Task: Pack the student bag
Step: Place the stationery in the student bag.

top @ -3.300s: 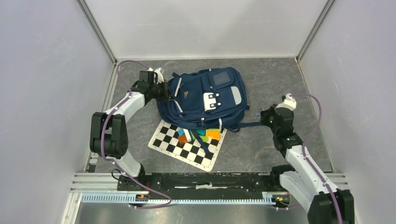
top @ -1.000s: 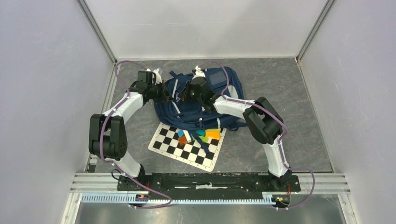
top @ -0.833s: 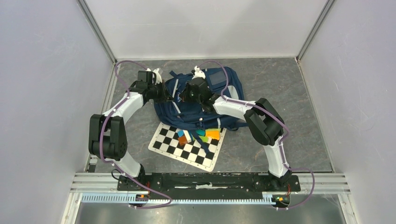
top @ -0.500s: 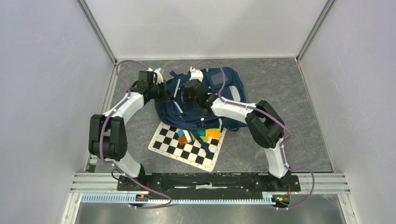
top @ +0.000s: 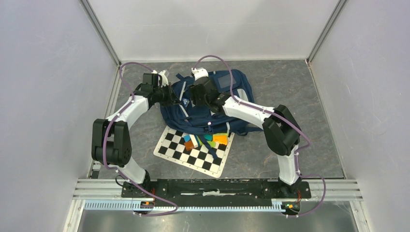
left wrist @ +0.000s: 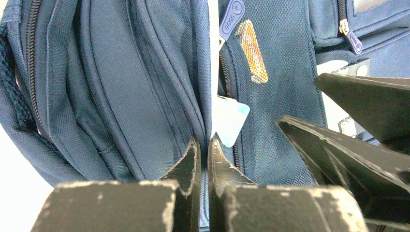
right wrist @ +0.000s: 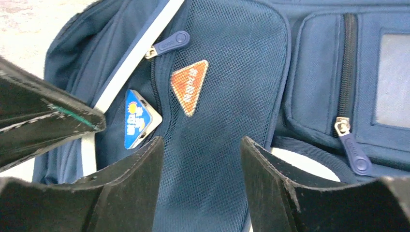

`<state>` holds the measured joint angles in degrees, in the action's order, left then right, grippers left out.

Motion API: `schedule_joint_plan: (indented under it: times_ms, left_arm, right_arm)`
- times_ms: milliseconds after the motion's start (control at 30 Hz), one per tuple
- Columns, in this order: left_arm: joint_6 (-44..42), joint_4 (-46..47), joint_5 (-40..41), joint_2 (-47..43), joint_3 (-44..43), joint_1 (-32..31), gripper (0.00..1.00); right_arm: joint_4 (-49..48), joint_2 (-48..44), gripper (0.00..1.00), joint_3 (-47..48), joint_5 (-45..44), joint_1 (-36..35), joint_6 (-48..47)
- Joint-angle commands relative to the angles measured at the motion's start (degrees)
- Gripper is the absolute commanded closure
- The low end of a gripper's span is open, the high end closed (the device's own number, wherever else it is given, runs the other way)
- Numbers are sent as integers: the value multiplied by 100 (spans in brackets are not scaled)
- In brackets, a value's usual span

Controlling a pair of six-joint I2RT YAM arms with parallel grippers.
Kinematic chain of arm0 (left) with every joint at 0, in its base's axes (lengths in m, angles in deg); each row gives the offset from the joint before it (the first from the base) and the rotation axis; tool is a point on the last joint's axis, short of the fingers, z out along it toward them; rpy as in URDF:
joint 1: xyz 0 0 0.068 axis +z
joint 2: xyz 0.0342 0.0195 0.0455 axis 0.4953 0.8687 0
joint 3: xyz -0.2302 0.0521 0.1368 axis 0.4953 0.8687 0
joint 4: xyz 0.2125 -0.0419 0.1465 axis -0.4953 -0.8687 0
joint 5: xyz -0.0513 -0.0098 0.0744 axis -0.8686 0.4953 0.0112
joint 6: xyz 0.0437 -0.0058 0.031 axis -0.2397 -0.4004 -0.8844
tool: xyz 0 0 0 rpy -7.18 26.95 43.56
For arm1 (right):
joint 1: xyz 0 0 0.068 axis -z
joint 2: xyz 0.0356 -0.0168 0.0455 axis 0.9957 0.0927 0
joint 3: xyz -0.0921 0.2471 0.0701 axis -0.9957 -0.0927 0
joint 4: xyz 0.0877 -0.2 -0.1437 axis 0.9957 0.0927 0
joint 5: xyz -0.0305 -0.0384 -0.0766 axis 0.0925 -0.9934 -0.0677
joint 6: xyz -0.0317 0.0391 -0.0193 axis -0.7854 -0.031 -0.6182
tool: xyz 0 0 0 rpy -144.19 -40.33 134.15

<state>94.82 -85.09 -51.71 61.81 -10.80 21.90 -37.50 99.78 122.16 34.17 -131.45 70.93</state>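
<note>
The student bag (top: 240,90), navy blue, lies flat at the back middle of the table. My left gripper (top: 174,98) is at its left edge. In the left wrist view the left gripper (left wrist: 204,143) is shut on a fold of the bag's fabric (left wrist: 121,87) beside the pocket opening. My right gripper (top: 190,97) hovers over the bag's left part. In the right wrist view it (right wrist: 200,147) stands open over the mesh pocket (right wrist: 232,96), holding nothing. A small blue and white card-like item (right wrist: 137,119) sticks out of that pocket's opening, next to an orange triangular patch (right wrist: 189,85).
A black and white checkerboard (top: 189,155) lies in front of the bag, with several coloured blocks (top: 209,139) on it at the bag's lower edge. Zipper pulls (right wrist: 169,42) hang near the pocket. Grey enclosure walls close in the left, right and back.
The right gripper's jaws have gone from shut to open over the mesh pocket, and the right arm has shifted far to the left. The left arm has held still.
</note>
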Motion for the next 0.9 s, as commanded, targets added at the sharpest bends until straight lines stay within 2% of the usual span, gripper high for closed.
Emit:
schedule_joint_plan:
  times_ms: [0, 133, 333, 633, 700, 833, 867]
  left_arm:
    - [-199, 42, -153, -334, -145, 23, 98]
    - [-208, 47, -150, -318, -145, 23, 98]
    - [-208, 34, -142, -306, -140, 23, 98]
    - [-191, 291, -195, -504, 1, 21, 98]
    - [-199, 284, -174, -540, 4, 21, 98]
    - [-190, 254, -170, -526, -22, 23, 98]
    - [-188, 254, -173, -527, -22, 23, 98]
  right_arm:
    - [199, -410, 36, 249, 235, -17, -647]
    - [232, -275, 29, 235, 626, -88, -809]
    - [263, 109, 25, 513, 433, -238, -864]
    - [652, 576, 31, 699, -84, -263, -497]
    - [753, 527, 38, 617, -365, -266, -407]
    - [739, 169, 69, 348, -875, -269, -355]
    - [730, 91, 74, 304, -973, -261, -356]
